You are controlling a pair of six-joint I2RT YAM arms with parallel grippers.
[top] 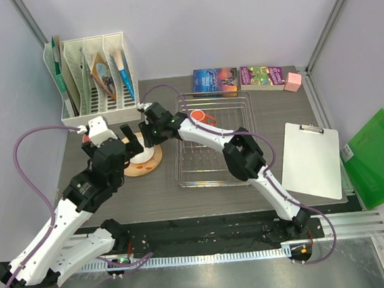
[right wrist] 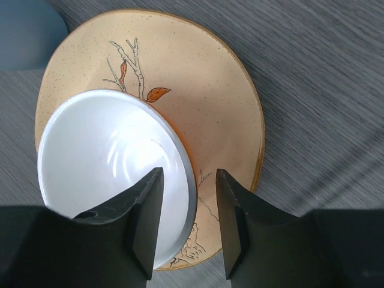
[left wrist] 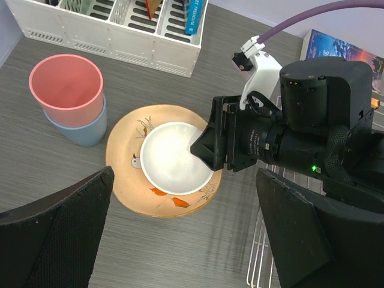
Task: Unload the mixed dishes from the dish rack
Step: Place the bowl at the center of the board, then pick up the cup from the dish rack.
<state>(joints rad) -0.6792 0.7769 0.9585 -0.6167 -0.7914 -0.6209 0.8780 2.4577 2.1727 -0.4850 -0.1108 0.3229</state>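
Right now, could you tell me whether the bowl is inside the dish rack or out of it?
Out: the bowl sits upright on the plate, left of the dish rack.
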